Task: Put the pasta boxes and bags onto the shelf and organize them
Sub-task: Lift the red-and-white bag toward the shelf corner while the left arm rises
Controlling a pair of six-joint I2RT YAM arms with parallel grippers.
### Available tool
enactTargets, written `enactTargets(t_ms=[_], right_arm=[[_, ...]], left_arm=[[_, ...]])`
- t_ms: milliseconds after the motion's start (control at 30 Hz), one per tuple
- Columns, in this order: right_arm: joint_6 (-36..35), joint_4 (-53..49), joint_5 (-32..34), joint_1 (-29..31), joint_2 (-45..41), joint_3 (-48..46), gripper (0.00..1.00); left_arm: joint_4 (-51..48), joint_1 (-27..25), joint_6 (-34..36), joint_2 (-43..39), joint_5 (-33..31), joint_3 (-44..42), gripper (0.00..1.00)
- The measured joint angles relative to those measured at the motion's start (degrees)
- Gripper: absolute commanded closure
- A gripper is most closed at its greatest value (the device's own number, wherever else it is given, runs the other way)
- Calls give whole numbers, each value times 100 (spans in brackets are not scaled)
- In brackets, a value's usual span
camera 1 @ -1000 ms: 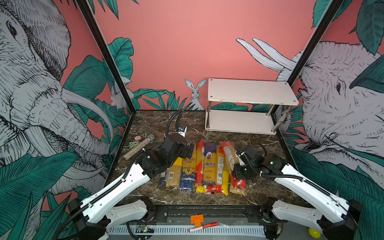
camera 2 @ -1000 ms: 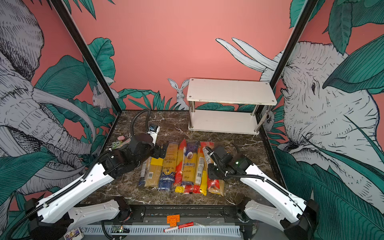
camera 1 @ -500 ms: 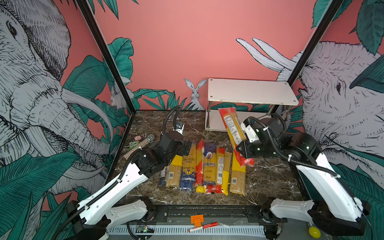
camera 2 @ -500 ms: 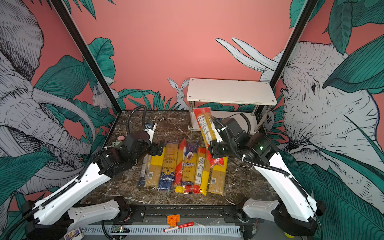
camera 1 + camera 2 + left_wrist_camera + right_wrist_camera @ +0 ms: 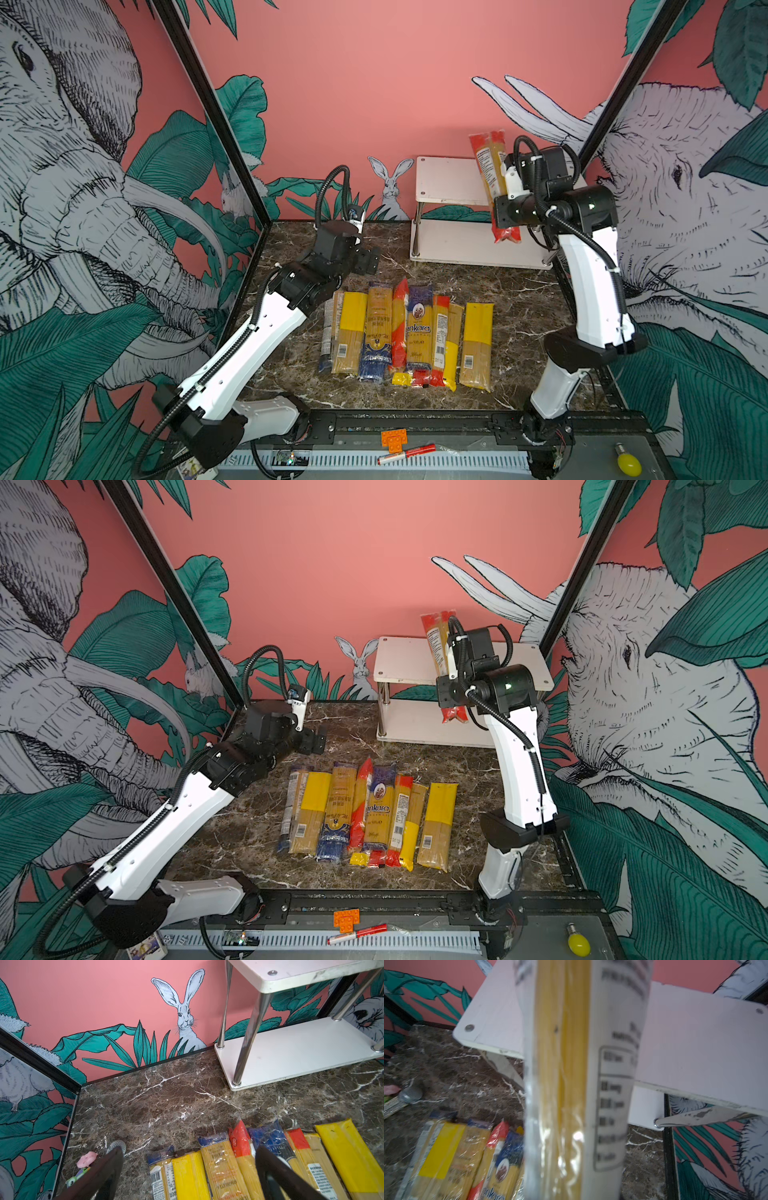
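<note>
Pasta bag (image 5: pixel 486 162) is hanging pinched in my right gripper (image 5: pixel 500 191), tilted steeply so I'm clearing the shelf (image 5: pixel 444 183) just ahead.

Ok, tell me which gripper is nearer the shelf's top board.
Right. The right gripper, shut on a red-ended spaghetti pack, is up at the top board's front edge; the left gripper hangs open high over the table, left of the shelf.
</note>
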Motion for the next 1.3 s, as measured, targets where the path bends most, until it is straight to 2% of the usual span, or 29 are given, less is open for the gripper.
enactTargets(t_ms=[233,367,533,767,967,1133,1300], right_arm=[[-756,896,1106,-678,195,-424,100],[-1069,1375,1534,-1071,339,-275,100],[-1421,1818,1812,-1480,455,-101,100],[-2013,2092,2280,-1797,811,96,100],[-2251,2092,2507,-1917,1029,4,100],[-2358,2083,2649,-2000,1056,-166,100],[-2437,2098,2767,-2107,1056,-260,100]], left_arm=[[297,177,219,562,664,376,1],[339,197,317,835,839,780,1],[549,264,339,922,839,859,1],[629,310,197,1589,894,1460,1],[566,310,173,2031,999,1770,1],[533,317,173,2081,1014,1821,1],[503,326,164,2358,1143,2271,1]])
